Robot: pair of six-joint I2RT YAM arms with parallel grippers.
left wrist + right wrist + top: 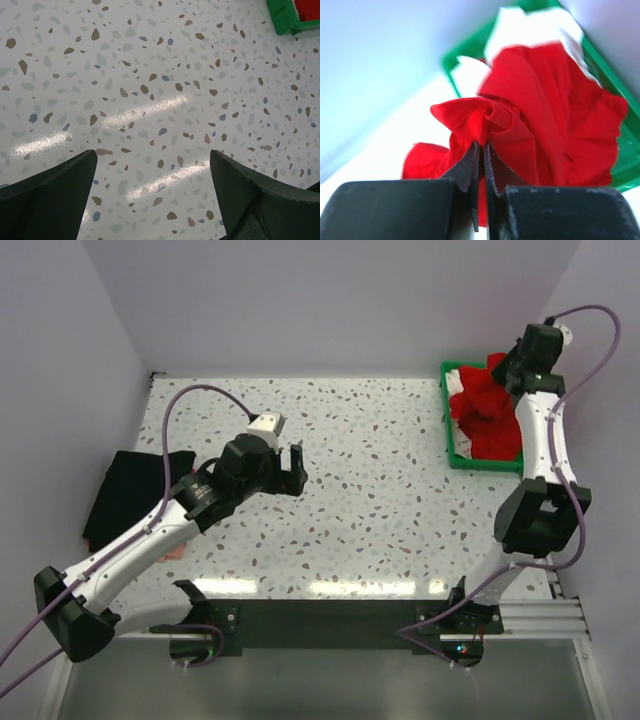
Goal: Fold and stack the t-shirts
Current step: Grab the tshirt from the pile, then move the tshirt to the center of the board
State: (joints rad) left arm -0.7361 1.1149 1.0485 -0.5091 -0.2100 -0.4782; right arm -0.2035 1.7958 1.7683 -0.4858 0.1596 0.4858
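Observation:
A bright red t-shirt (485, 410) lies bunched in the green tray (447, 440) at the back right, with white cloth (462, 375) under it. My right gripper (481, 146) is shut on a fold of the red t-shirt (540, 115), which bulges up past the fingertips. In the top view the right gripper shows as a dark wedge left of its wrist, at the red cloth over the tray. A black t-shirt (125, 495) lies at the table's left edge, partly under the left arm. My left gripper (288, 466) hangs open over bare speckled table (150, 100), nothing between its fingers (55, 195).
The tray's green corner (287, 20) shows at the upper right of the left wrist view. White walls close in the table at the back and on both sides. A small pinkish patch (172, 553) peeks out under the left arm.

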